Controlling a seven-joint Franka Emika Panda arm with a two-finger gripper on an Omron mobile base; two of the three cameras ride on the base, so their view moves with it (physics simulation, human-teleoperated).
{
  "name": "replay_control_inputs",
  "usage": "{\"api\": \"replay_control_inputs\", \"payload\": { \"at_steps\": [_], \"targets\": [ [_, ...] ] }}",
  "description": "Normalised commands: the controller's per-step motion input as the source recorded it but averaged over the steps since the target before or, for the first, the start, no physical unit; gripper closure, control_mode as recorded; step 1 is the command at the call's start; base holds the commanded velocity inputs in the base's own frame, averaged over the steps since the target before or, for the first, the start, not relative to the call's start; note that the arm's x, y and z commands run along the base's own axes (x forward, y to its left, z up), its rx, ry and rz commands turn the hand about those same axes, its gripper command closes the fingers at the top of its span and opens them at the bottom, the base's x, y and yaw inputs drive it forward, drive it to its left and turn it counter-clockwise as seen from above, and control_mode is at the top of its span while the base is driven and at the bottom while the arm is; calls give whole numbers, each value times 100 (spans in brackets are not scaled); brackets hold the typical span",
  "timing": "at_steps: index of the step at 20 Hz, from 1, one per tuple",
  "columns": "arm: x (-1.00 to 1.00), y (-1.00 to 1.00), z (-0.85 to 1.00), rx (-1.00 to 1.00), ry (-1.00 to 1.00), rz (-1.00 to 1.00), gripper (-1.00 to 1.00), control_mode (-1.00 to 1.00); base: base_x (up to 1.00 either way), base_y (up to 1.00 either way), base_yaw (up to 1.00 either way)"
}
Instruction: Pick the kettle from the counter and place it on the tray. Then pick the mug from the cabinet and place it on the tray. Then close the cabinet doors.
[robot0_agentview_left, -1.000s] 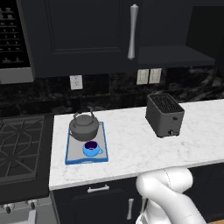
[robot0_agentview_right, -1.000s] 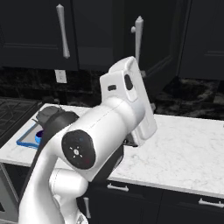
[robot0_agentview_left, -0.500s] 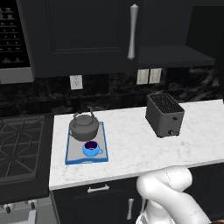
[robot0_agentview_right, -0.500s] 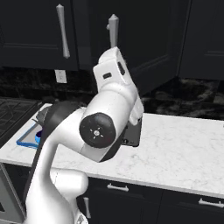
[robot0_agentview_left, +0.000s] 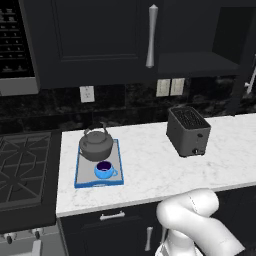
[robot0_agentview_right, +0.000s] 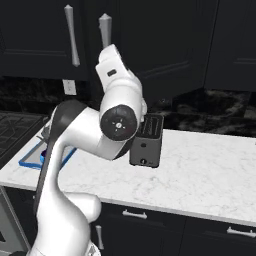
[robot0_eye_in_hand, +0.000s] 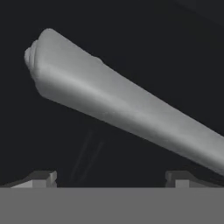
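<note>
The silver bar handle (robot0_eye_in_hand: 127, 105) on the right-hand cabinet door (robot0_agentview_right: 160, 40) has slid left in the right base view compared with a second ago, and the arm's upper links have swung up and round with it. So the door looks like it's being swung shut.

The jaws are spread wide and holding nothing. In the hand view the two grey fingertips (robot0_eye_in_hand: 43, 177) sit far apart at the bottom, with that handle running diagonally across right in front of them. My read is that the hand is up against the handle to guide or push the door, not to grip it, which is why the jaws are open.

Further out, the left door (robot0_agentview_left: 95, 40) is already flat shut, its own bar (robot0_agentview_left: 151, 35) hanging straight.

Down on the white marble surface (robot0_agentview_left: 150, 175), the blue-rimmed tray (robot0_agentview_left: 99, 184) sits near the stove end. The squat dark kettle (robot0_agentview_left: 96, 145) is on its far half, and the little blue mug (robot0_agentview_left: 103, 170) is on the near half just in front of it. Both stand upright inside the rim, so that part looks done. The black toaster (robot0_agentview_left: 189, 132) stands well apart to the right.
</note>
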Motion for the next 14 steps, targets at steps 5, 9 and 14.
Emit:
{"api": "replay_control_inputs", "payload": {
  "at_steps": [5,9,14],
  "targets": [
    [89,30,0,0,1,9,-100,-100,0,0,0],
    [95,16,-1,0,0,1,-100,-100,0,0,0],
    [96,13,-11,0,8,0,-100,-100,0,0,0]
  ]
}}
